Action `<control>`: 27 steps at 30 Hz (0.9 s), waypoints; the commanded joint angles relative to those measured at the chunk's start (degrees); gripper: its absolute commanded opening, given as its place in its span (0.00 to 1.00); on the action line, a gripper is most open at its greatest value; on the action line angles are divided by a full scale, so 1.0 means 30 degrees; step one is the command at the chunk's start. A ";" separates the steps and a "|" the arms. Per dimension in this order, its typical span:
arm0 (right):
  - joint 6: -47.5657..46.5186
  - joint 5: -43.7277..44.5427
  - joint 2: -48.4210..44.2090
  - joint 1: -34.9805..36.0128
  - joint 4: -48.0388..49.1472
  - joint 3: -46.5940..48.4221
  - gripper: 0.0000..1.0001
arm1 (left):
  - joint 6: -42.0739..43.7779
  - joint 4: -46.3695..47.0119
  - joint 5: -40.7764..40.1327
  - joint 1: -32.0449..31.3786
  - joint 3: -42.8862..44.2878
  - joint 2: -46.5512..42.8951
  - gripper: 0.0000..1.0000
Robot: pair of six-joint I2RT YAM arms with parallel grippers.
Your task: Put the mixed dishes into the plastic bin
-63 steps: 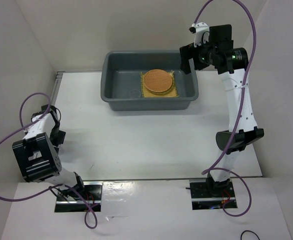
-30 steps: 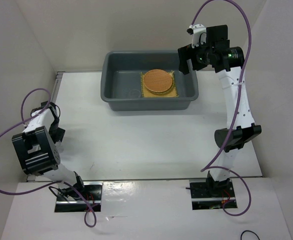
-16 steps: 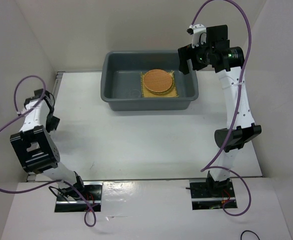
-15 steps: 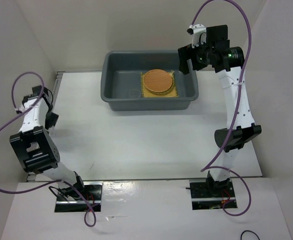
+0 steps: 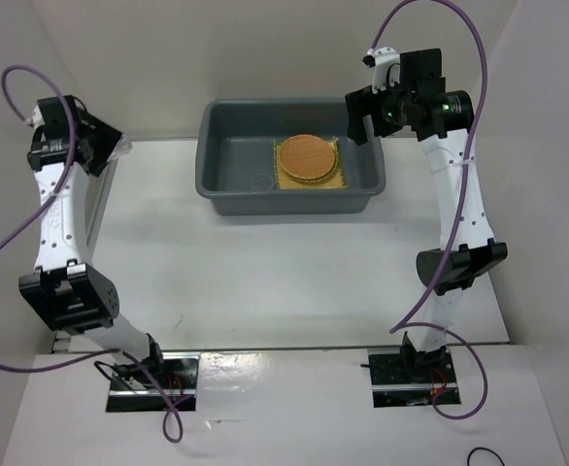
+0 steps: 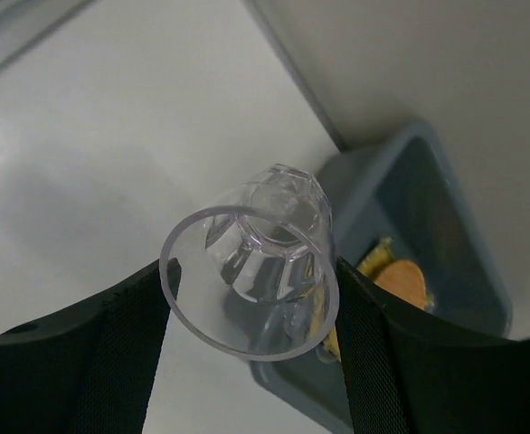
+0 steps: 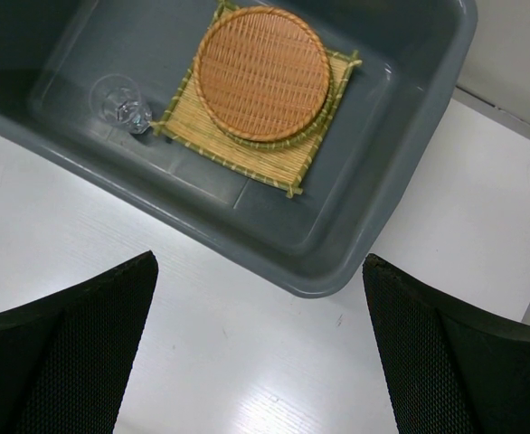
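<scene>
Left wrist view: the left gripper (image 6: 251, 316) is closed on a clear glass cup (image 6: 247, 271), whose mouth faces the camera. Beyond it lies the white worktop (image 6: 111, 136), and farther ahead the grey plastic bin (image 6: 410, 190). The right gripper (image 7: 256, 362) is wide open and holds nothing. Ahead of it, inside the bin, lie the yellow mat (image 7: 238, 154), a woven disc (image 7: 260, 74) on top of the mat, and a second cup (image 7: 120, 99) just left of the mat.

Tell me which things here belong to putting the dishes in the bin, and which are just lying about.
Belongs to the job: grey bin, bamboo mat, woven disc, cup in the bin, held cup between the left fingers.
Just lying about: purple cable, table.
</scene>
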 commanded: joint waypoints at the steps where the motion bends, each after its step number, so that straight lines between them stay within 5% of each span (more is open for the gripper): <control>1: -0.0042 0.0123 0.0090 0.0193 -0.0063 0.0740 0.98 | 0.1896 0.2629 0.3934 -0.1712 0.1874 0.2563 0.00; 6: -0.0042 0.0123 0.0266 0.0193 -0.0063 0.0916 0.98 | 0.5443 -0.0728 0.3301 -0.5022 0.9627 0.7486 0.00; 10: -0.0042 0.0123 0.0266 0.0193 -0.0063 0.1092 0.98 | 0.7617 -0.5422 0.1716 -0.7601 2.0266 1.3142 0.00; 20: -0.0042 0.0123 0.0266 0.0193 -0.0063 0.0711 0.98 | 0.8438 -0.4750 -0.2819 -1.1176 2.0220 1.6192 0.00; 27: -0.0218 -0.0053 0.0090 0.0193 -0.0063 -0.0049 0.98 | 0.8467 -0.5161 -0.4202 -1.1678 2.1008 1.9006 0.00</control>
